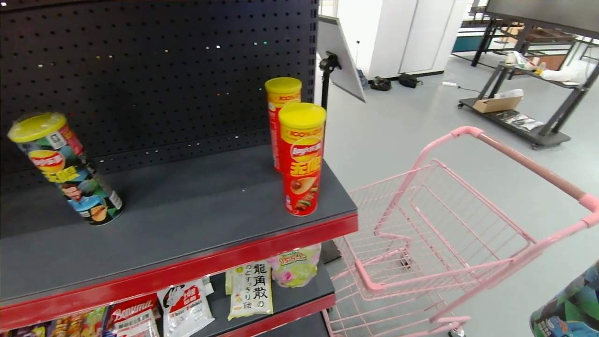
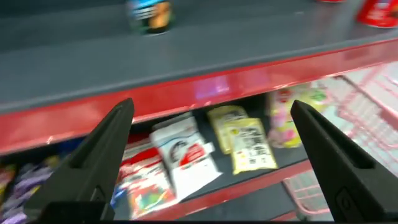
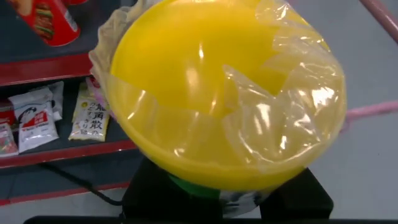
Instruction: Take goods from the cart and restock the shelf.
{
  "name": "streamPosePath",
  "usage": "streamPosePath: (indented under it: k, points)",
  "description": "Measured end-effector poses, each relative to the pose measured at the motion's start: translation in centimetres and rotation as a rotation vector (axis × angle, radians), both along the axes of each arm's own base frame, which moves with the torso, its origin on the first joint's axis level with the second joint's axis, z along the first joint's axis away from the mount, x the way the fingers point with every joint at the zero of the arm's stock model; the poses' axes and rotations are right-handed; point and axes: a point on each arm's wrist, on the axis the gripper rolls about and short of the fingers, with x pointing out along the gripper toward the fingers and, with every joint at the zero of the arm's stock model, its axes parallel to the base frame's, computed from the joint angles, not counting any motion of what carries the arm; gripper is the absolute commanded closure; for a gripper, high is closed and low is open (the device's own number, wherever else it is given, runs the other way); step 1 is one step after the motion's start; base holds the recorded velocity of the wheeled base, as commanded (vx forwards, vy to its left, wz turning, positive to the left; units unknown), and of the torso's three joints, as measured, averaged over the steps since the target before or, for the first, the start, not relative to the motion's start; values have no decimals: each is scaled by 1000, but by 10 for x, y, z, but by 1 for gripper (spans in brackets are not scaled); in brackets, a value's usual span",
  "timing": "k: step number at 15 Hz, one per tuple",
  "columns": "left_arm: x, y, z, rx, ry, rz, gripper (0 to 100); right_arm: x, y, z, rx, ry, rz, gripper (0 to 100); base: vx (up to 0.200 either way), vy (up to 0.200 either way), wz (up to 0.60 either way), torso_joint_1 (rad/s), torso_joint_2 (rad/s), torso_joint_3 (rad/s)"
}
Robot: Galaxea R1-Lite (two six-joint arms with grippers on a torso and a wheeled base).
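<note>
Head view: a green can (image 1: 65, 168) sits at the shelf's (image 1: 187, 206) left, two red cans (image 1: 302, 159) at its right edge, the pink cart (image 1: 468, 224) beside. Left wrist view: the left claw (image 2: 211, 106) is spread wide before the shelf lip, above snack bags (image 2: 186, 155). Right wrist view: the right claw (image 3: 217, 199) pinches a yellow-lidded can (image 3: 224, 93) near the cart.

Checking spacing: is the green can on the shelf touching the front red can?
Apart. The head view shows a wide stretch of bare shelf between the green can and the front red can.
</note>
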Motion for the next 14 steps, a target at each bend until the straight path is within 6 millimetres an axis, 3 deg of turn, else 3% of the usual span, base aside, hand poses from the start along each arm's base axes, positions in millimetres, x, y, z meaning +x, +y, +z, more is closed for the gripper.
streamPosePath:
  k: [5,9,14]
  points:
    - [0,0,0,-1,0,0,0,0,0,-3,-34,3,8,100,0,0,600,0,2,4]
    - [0,0,0,-2,1,1,0,-4,0,-12,-41,9,14,100,0,0,0,0,0,0]
    - [0,0,0,-1,-1,1,0,-21,-1,-27,-33,-26,17,100,0,200,0,-4,3,3]
